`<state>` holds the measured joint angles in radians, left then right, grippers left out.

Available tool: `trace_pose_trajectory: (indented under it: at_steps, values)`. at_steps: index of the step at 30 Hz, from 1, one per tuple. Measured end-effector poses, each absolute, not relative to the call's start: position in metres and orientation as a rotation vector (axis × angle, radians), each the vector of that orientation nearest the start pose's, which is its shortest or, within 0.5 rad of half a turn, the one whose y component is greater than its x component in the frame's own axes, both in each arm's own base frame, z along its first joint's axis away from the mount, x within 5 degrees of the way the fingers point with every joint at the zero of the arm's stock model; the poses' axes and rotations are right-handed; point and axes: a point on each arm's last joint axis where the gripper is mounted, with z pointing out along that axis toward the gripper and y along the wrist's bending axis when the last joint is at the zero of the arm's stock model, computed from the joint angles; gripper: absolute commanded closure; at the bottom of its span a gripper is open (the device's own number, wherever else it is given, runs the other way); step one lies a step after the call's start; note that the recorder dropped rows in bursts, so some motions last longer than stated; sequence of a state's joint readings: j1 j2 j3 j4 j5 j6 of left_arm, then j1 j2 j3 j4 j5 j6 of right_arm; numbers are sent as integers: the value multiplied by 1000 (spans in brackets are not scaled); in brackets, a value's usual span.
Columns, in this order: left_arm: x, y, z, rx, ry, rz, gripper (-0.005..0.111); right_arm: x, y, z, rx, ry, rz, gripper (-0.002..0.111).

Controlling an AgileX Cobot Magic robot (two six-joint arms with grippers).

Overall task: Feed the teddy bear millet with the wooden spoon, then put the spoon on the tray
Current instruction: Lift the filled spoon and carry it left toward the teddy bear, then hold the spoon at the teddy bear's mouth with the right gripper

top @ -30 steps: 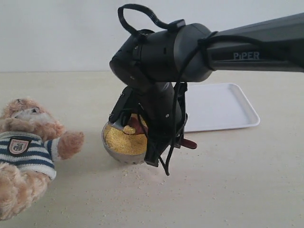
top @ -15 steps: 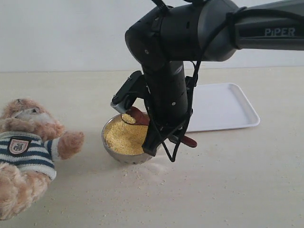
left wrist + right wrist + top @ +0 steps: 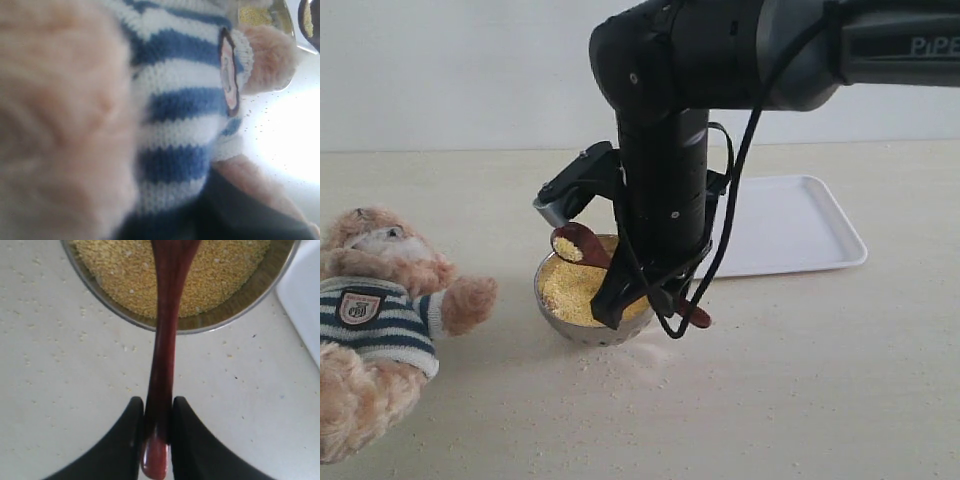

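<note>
The wooden spoon (image 3: 162, 355) is clamped by its handle end between the 2 fingers (image 3: 130, 440) of the right gripper (image 3: 156, 410). Its bowl (lightly loaded) is held just above the millet (image 3: 570, 292) heaped in the steel bowl (image 3: 560, 320) at mid-bench. The teddy bear (image 3: 380, 300) is slumped at the left edge, and the white tray (image 3: 800, 235) lies toward the far right corner. The left gripper's finger state cannot be told.

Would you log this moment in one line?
right claw shut on wooden spoon; millet on spoon, over bowl; teddy bear not yet reached
</note>
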<state>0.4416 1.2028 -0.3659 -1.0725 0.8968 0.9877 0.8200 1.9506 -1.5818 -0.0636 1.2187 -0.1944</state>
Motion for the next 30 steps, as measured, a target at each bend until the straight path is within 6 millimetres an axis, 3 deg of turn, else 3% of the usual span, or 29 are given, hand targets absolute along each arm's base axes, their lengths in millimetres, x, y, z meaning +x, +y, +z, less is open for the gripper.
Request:
trace_pose_trajectory:
  at_steps: [4, 10, 18, 22, 30]
  values:
    - [163, 8, 182, -247, 2525, -863, 99, 266, 285, 243, -1504, 2645, 32, 108]
    - [163, 8, 182, -247, 2525, -863, 99, 240, 316, 259, -1642, 2494, 47, 108]
    - [163, 8, 182, -247, 2525, -863, 99, 261, 353, 291, -1525, 2374, 133, 108]
    - [163, 8, 182, -247, 2525, -863, 99, 266, 365, 289, -1511, 2369, 192, 108]
    - [163, 8, 182, -247, 2525, -863, 99, 255, 394, 261, -1607, 2355, 179, 108]
